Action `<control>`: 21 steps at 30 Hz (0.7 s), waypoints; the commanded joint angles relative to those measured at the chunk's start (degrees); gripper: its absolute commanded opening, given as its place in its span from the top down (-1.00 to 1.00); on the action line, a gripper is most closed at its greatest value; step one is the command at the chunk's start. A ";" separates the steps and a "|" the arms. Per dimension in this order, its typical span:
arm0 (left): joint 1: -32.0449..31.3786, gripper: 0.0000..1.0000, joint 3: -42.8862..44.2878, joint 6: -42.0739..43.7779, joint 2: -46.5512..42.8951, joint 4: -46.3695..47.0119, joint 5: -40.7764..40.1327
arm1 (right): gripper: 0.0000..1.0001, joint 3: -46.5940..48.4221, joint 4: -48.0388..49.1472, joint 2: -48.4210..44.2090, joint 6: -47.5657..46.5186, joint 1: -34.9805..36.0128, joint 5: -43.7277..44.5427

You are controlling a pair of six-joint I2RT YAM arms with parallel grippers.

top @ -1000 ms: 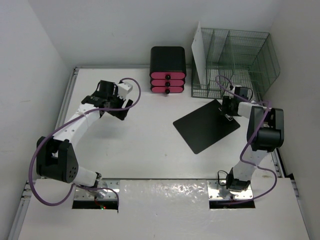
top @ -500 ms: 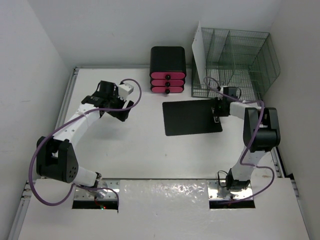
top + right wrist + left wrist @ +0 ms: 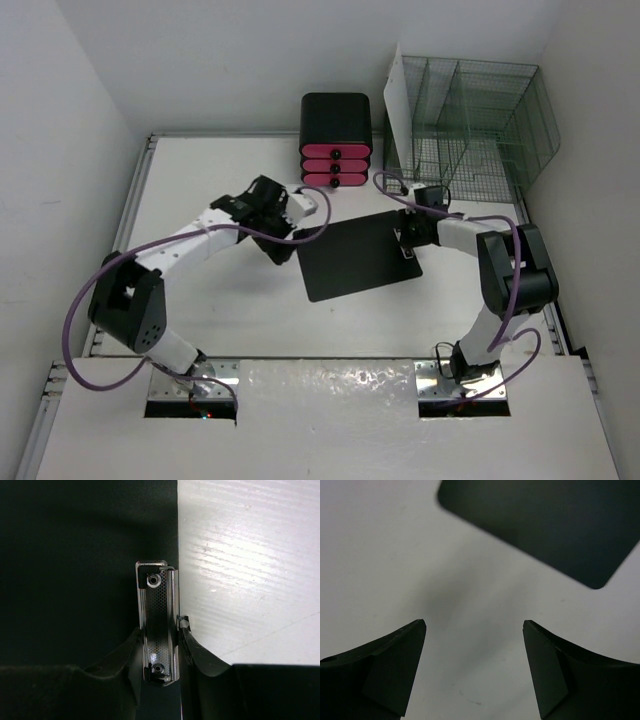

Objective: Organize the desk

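Note:
A black clipboard [image 3: 355, 256] lies flat on the white desk [image 3: 200, 300] near the middle. My right gripper [image 3: 407, 238] is shut on the clipboard's metal clip [image 3: 157, 625] at its right edge; the black board [image 3: 75, 570] fills the left of the right wrist view. My left gripper [image 3: 283, 240] is open and empty, just left of the clipboard's left edge and above the desk. The left wrist view shows the clipboard's rounded corner [image 3: 545, 525] ahead of the open fingers [image 3: 395, 665].
A black and pink three-drawer unit [image 3: 336, 140] stands at the back centre. A wire mesh file rack [image 3: 470, 120] with a white sheet [image 3: 397, 105] stands at the back right. White walls enclose the desk on the left, back and right.
My right gripper has dragged the clipboard leftwards towards the desk's middle, turning it. My left arm has swung right from the back left to the clipboard's left edge.

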 commanded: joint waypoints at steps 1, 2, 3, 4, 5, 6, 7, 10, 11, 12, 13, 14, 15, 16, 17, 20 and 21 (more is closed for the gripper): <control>-3.49 -0.54 7.48 0.81 3.85 -2.33 0.49 | 1.00 -2.56 -4.43 -0.48 1.51 1.42 -2.17; -3.40 -0.54 9.16 0.81 5.00 -2.87 1.02 | 1.00 -2.56 -4.25 -1.01 1.16 1.60 -2.17; -3.40 -0.54 10.75 0.55 6.23 -3.39 1.38 | 1.00 -2.74 -3.82 -1.63 0.89 2.21 -2.34; -3.49 -0.54 12.24 0.29 7.29 -3.92 1.47 | 1.00 -2.91 -3.38 -3.03 0.46 2.48 -2.52; -3.40 -0.54 14.87 -0.32 9.56 -4.19 1.30 | 1.00 -3.52 -2.24 -3.74 0.37 2.83 -3.48; -3.40 -0.54 16.03 -0.50 10.54 -4.36 1.29 | 1.00 -3.70 -1.80 -4.27 0.36 3.44 -3.84; -3.49 -0.54 16.99 -0.85 11.33 -4.28 1.29 | 1.00 -3.88 -1.44 -4.79 0.71 3.62 -4.27; -4.01 -0.54 19.20 -1.91 13.36 -4.10 2.26 | 1.00 -3.01 -2.40 -5.85 2.20 3.71 -4.90; -5.24 -0.54 19.46 -1.74 13.63 -4.10 2.00 | 1.00 -2.57 -3.36 -6.20 2.47 3.63 -4.63; -6.12 -0.54 19.46 -1.47 13.63 -4.28 1.56 | 1.00 -2.39 -3.89 -6.47 2.65 3.62 -4.72; -7.34 -0.54 19.29 -1.12 13.54 -4.45 -0.53 | 1.00 -1.95 -3.99 -6.82 3.17 3.71 -4.89; -9.88 -0.54 18.94 -0.42 13.28 -4.45 -1.86 | 1.00 -1.95 -4.07 -7.52 3.52 3.71 -5.24; -11.21 -0.54 18.59 -0.07 13.10 -4.37 -3.18 | 1.00 -1.86 -4.08 -7.96 3.88 3.63 -6.12; -12.44 -0.54 18.15 0.28 13.01 -4.28 -4.49 | 1.00 -1.51 -3.99 -8.40 4.40 3.62 -6.47; -14.11 -0.56 18.06 0.46 12.93 -4.10 -4.86 | 1.00 -1.34 -4.07 -9.01 4.49 3.62 -6.91; -14.56 -0.57 18.93 -0.33 13.63 -3.75 -4.42 | 1.00 -2.12 -2.94 -10.33 4.58 3.62 -7.44; -14.39 -0.57 19.20 -0.07 13.89 -3.66 -4.42 | 1.00 -2.56 -2.24 -11.12 4.58 3.71 -7.62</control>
